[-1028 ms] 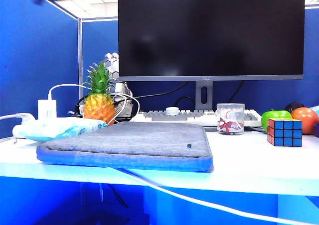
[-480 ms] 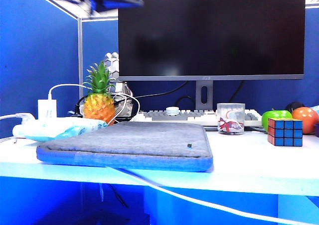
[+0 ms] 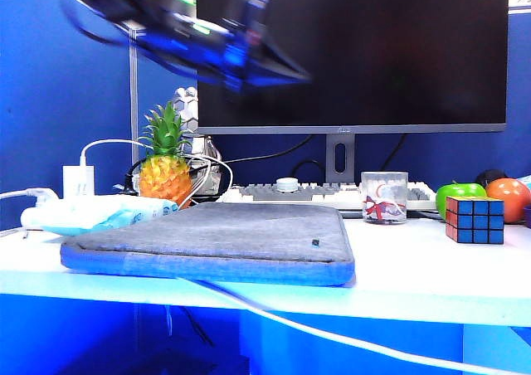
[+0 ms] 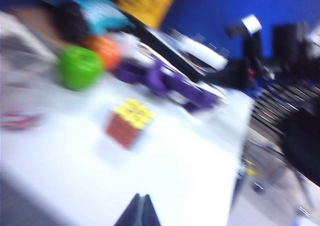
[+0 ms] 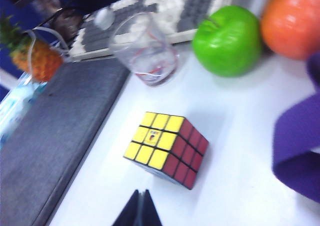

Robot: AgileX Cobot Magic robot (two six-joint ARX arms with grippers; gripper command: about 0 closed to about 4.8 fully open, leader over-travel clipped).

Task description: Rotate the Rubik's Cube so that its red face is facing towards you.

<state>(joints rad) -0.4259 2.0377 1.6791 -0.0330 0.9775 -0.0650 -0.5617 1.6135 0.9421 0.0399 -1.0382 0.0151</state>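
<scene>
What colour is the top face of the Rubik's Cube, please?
Yellow; the Rubik's Cube shows it best in the right wrist view.

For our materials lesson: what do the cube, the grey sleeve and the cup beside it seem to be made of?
Cube: probably hard plastic with glossy coloured stickers; crisp edges, black grid, slight sheen.
Sleeve: looks like felt or woven fabric, matte; soft rounded edges, a heathered grey surface.
Cup: clear glass or plastic; the keyboard shows through it, with a red print on its wall.

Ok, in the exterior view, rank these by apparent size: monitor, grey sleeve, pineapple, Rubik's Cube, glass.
1. monitor
2. grey sleeve
3. pineapple
4. Rubik's Cube and glass: look about alike, so unranked. The sleeve also lies nearest the camera.
</scene>
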